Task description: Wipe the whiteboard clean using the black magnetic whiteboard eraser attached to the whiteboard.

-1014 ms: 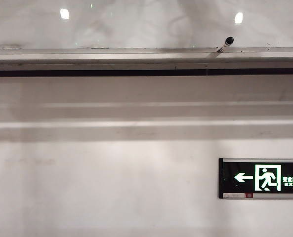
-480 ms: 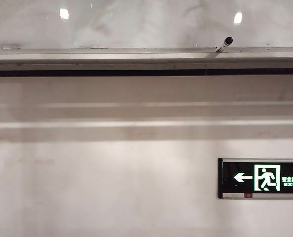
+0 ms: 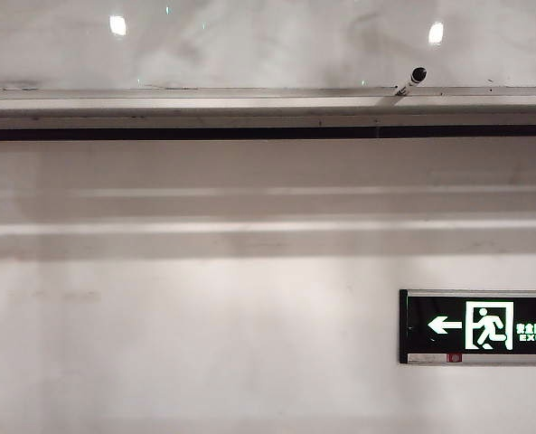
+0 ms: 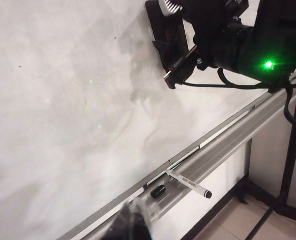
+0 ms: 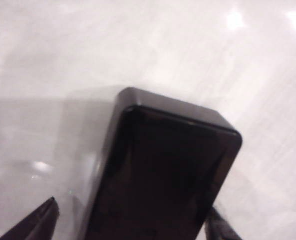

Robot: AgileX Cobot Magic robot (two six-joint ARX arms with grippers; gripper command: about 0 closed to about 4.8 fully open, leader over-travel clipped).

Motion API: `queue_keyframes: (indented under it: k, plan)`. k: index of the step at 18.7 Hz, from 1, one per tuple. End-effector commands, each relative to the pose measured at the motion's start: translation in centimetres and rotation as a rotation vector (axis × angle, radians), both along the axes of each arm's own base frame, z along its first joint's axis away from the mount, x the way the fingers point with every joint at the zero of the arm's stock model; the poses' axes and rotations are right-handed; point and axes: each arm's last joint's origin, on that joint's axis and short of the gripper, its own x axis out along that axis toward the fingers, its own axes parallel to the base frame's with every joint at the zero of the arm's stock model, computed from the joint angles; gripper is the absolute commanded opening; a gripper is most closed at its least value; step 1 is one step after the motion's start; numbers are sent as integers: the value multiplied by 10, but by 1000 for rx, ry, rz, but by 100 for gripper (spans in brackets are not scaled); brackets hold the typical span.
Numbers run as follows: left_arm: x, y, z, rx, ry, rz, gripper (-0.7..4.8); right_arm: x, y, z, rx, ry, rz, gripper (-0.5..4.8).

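The whiteboard [image 3: 268, 45] fills the top of the exterior view, and neither gripper shows there. The black eraser [image 5: 162, 175] sits flat on the whiteboard [image 5: 138, 45]. My right gripper [image 5: 133, 222] straddles it with jaws open. One fingertip [image 5: 40, 220] stands off the eraser with bare board between; the other sits close by the opposite side. In the left wrist view the eraser [image 4: 163, 31] is high on the board [image 4: 63, 100], with the right gripper [image 4: 166, 42] around it. My left gripper [image 4: 133, 222] is blurred, shut and empty, just over the grey ledge [image 4: 227, 150].
A white marker with a black cap [image 4: 187, 183] and a small black piece [image 4: 157, 190] lie on the ledge. The marker [image 3: 410, 81] pokes up from the ledge [image 3: 204, 104]. A green exit sign [image 3: 478, 326] hangs on the wall below. The right arm's cables [image 4: 287, 100] hang by the board's edge.
Nothing on the ledge has moved in the exterior view. Only faint dark reflections in the board's glossy surface have shifted a little.
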Motion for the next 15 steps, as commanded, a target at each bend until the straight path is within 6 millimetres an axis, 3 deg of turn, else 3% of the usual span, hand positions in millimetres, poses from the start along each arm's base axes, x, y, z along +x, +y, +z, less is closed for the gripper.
queue_keyframes:
  k: [1,2,3,5,9,15]
  plan:
    - [-2,1,2,-12,-13,-5,-6,-15,-6,14,32,-55,-7,366]
    - [-2,1,3,-13,-14,-5,-6,-24,-6,19,47,-69,-23,299]
    - [-4,3,3,-16,-17,0,-6,-47,-5,30,93,-82,-96,3]
    - [-6,6,5,-23,-20,3,-6,-72,-10,39,87,-47,-107,-1]
    - [-14,12,3,-36,28,3,-6,-116,-22,43,206,64,66,-1]
    - [-22,19,4,-30,34,3,-6,-141,-33,46,242,100,139,-1]
